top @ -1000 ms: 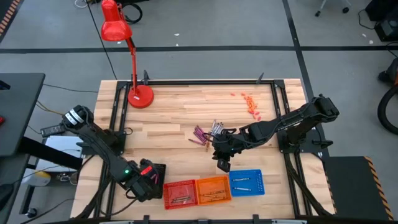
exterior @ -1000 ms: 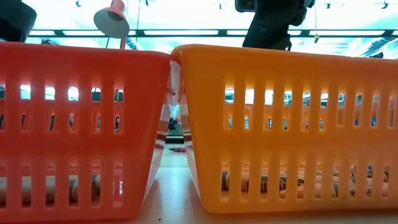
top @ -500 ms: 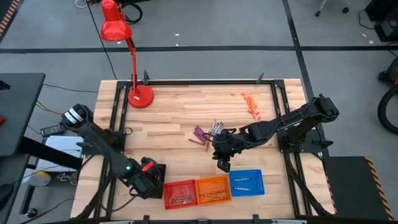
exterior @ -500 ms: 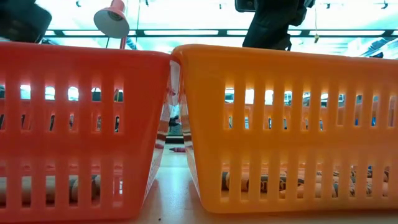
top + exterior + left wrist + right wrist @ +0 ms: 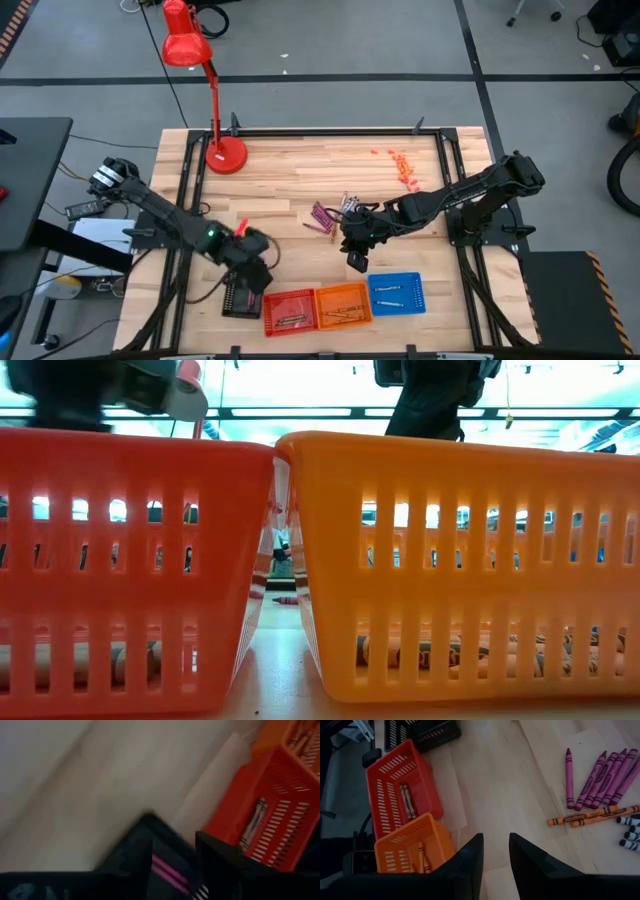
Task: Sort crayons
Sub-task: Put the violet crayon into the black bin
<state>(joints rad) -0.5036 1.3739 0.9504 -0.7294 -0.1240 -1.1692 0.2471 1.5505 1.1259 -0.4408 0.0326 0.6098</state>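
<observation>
Loose crayons [image 5: 335, 213] lie in a pile mid-table: magenta [image 5: 600, 775], orange [image 5: 592, 815] and pale ones [image 5: 627, 827]. At the near edge stand a black basket [image 5: 240, 298], a red basket [image 5: 290, 310], an orange basket [image 5: 343, 305] and a blue basket [image 5: 397, 293], each with crayons on its floor. My left gripper [image 5: 260, 275] hovers just beyond the black basket, open; a magenta crayon [image 5: 167, 872] shows in the basket past its blurred fingers. My right gripper [image 5: 496, 837] hangs open between the pile and the baskets, with nothing between its fingers.
A red desk lamp [image 5: 225, 155] stands at the far left of the table. Small red-pink bits [image 5: 402, 170] lie at the far right. A black metal frame [image 5: 190, 180] runs along the table's sides. In the low view the red basket [image 5: 130, 560] and the orange basket [image 5: 470, 560] fill the picture.
My left gripper has risen from over the black basket and swung toward the table's middle and far edge, turning as it went. The black basket now shows uncovered beside the red one. My right gripper has kept still.
</observation>
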